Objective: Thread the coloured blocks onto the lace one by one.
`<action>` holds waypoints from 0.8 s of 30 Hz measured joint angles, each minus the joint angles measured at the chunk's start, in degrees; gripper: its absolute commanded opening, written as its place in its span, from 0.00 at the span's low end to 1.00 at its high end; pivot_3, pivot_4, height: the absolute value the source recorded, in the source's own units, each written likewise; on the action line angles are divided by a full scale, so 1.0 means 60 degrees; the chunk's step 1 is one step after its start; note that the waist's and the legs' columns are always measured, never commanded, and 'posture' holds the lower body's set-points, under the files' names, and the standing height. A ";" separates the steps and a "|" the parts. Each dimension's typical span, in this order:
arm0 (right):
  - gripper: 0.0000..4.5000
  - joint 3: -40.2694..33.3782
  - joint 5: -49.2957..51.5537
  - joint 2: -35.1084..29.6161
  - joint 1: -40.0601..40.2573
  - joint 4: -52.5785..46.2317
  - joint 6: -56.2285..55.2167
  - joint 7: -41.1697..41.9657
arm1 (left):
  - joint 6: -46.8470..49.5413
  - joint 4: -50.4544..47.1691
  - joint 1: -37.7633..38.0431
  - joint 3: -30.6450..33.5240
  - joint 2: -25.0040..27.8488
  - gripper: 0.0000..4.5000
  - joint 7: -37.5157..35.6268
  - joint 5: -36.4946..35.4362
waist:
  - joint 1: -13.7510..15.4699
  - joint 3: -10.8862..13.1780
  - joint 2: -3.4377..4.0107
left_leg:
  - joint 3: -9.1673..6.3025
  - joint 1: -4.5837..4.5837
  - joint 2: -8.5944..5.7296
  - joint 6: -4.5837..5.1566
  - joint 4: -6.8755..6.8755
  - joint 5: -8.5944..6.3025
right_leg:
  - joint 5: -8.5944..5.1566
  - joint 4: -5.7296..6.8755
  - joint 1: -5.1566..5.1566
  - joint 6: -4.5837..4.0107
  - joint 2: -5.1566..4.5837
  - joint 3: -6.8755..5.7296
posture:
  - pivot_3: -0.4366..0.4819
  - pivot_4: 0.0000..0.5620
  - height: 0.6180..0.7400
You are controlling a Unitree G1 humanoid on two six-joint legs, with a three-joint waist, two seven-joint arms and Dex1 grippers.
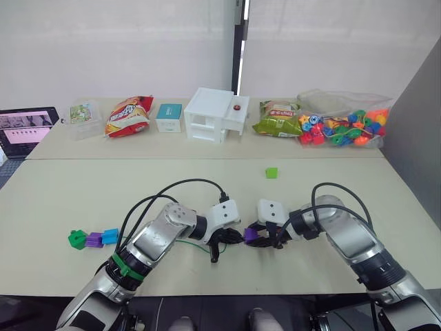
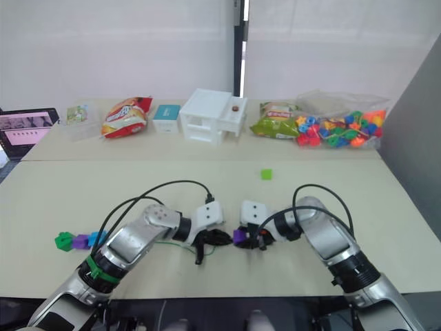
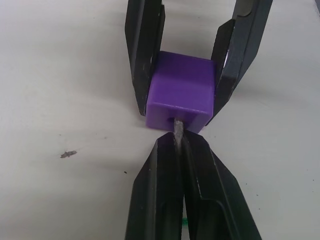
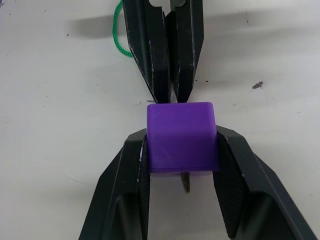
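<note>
Both grippers meet at six o'clock on the bench point(image 1: 62, 207): left gripper point(image 3: 178, 131) pinched on the lace point(image 4: 119, 35) tip, right gripper point(image 4: 182, 160) clamping a purple block point(image 4: 181, 142), tip emerging behind. Best kept aligned while pushing through. At two o'clock, a clear bag point(image 1: 344, 124) holds mixed beads.

The block point(image 4: 182, 142) between the black fingers point(image 4: 126, 195) is solid purple, and the lace point(image 4: 118, 35) is bright green with a dull grey tip point(image 3: 178, 131). On the cream table point(image 1: 55, 200) sit a dark green block point(image 1: 76, 238), a purple one point(image 1: 94, 240) and a blue one point(image 1: 110, 236) (touching in a row), with a light green block point(image 1: 272, 172) apart. The bagged beads point(image 1: 342, 129) mix red, orange, blue and green.
</note>
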 measured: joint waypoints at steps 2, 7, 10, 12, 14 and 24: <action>0.26 0.0002 0.0000 0.0013 0.0012 -0.0031 0.0020 -0.0056 | -0.0073 0.0045 0.0045 0.0077 0.0008 0.16 -0.0086 -0.0013 | -0.0007 0.0000 0.0000 | 0.0001 0.0002 0.0001 -0.0001 0.0001 0.0001 | 0.0000 0.0002 -0.0001 0.0000 0.0001 0.0000 | 0.48 0.27 1.00; 0.26 0.0000 0.0026 0.0050 0.0158 -0.0229 0.0088 -0.0302 | -0.0184 -0.0173 0.0350 0.0424 0.0231 0.52 -0.0305 -0.0171 | -0.0075 0.0000 0.0000 | -0.0001 0.0000 0.0004 -0.0001 -0.0002 0.0001 | 0.0000 0.0012 -0.0013 0.0000 0.0004 0.0000 | 0.48 0.27 1.00; 0.26 -0.0020 0.0036 0.0041 0.0295 -0.0390 0.0114 -0.0397 | -0.0172 -0.0438 0.0595 0.0955 0.0321 0.58 -0.0283 -0.0501 | -0.0091 0.0000 0.0001 | -0.0002 0.0001 0.0006 -0.0001 -0.0003 0.0000 | 0.0000 0.0015 -0.0014 0.0000 0.0005 0.0000 | 0.48 0.27 1.00; 0.26 -0.0043 0.0046 0.0017 0.0370 -0.0486 0.0144 -0.0472 | -0.0082 -0.0654 0.0852 0.1386 0.0452 0.58 -0.0271 -0.0801 | -0.0087 0.0000 0.0001 | -0.0003 0.0002 0.0005 -0.0001 -0.0004 0.0000 | 0.0000 0.0013 -0.0014 0.0000 0.0004 0.0001 | 0.48 0.27 1.00; 0.26 -0.0054 0.0056 -0.0007 0.0397 -0.0530 0.0167 -0.0495 | -0.0072 -0.0812 0.1139 0.1515 0.0679 0.58 -0.0247 -0.0851 | -0.0082 0.0000 0.0001 | -0.0003 0.0001 0.0004 -0.0001 -0.0004 0.0000 | 0.0000 0.0010 -0.0012 0.0000 0.0004 0.0000 | 0.48 0.27 1.00; 0.26 -0.0063 0.0199 -0.0083 0.0434 -0.0606 0.0352 -0.0498 | -0.0313 -0.1200 0.2125 0.1587 0.0911 0.58 0.0251 -0.0832 | -0.0071 0.0000 0.0001 | -0.0002 0.0003 0.0004 -0.0001 -0.0005 0.0000 | 0.0000 0.0007 -0.0009 0.0000 0.0002 0.0000 | 0.48 0.27 1.00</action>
